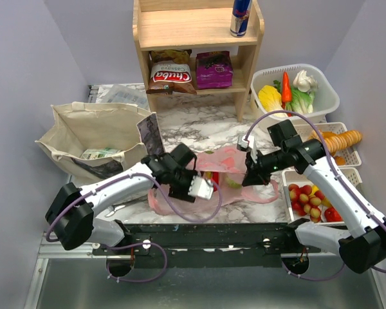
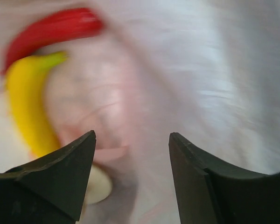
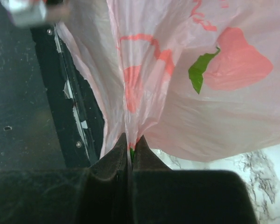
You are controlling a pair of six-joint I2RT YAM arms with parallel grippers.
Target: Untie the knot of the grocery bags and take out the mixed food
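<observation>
Overhead, the pink bag (image 1: 228, 174) lies on the worktop (image 1: 206, 125) between both arms, with the left end effector (image 1: 204, 188) at its left side and the right end effector (image 1: 246, 180) at its right. The tote (image 1: 83, 132) stands well to the left, a pack (image 1: 100, 153) inside it.

Left wrist: fingers apart, gripping nothing. The banana (image 2: 28, 112) and pepper (image 2: 51, 30) are just ahead to the left, the banana's long axis pointing away.

Right wrist: fingers together, clamped on a gathered fold of the bag. No knot shows.

Ahead of the left gripper (image 2: 131, 135) everything is blurred. The banana (image 2: 25, 102) has its lower end hidden behind one finger, and the red pepper (image 2: 51, 28) is a smear. The pink bag (image 3: 214, 107) disappears between the right gripper (image 3: 130, 142) fingers.
</observation>
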